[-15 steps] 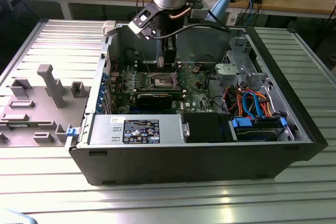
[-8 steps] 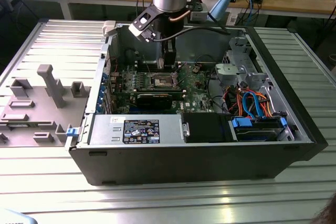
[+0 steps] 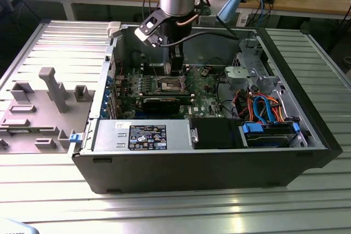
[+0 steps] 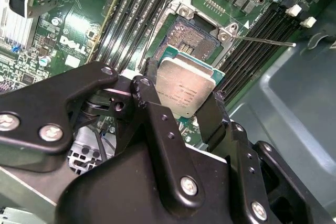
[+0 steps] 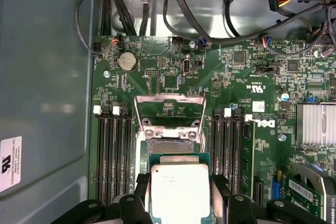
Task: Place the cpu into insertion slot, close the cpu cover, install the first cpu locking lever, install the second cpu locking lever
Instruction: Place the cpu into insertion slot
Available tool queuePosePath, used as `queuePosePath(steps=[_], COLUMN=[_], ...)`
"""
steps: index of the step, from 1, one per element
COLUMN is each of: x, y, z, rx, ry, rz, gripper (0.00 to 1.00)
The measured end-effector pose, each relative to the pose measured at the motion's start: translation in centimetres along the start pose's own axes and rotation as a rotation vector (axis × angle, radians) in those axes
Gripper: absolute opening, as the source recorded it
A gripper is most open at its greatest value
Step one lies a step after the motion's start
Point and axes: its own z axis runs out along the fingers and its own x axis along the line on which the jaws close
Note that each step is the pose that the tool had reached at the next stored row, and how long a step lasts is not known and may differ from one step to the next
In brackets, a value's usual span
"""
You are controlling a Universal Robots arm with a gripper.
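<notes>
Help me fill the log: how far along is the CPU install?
Nothing is finished yet. The gripper is shut on the cpu, holding it over the insertion slot, which is bare. The cpu cover stands open and one thin locking lever sticks out unlatched, so seating, cover and both levers remain.

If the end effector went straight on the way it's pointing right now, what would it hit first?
Most likely the insertion slot. The end effector points down at the motherboard with the cpu clamped in it, so the cpu would meet that open socket first. Exact alignment is hard to judge.
</notes>
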Motion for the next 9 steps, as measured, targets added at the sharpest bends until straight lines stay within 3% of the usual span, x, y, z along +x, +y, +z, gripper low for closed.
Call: queuePosePath(steps=[5,9], x=[-0.02,-0.05], y=[-0.08,-0.17], z=[0.58,1.58], rx=[-0.0001,-0.0004], ry=[0.0017,0.0011], rz=[0.001,0.01], gripper=[0.55,0.55])
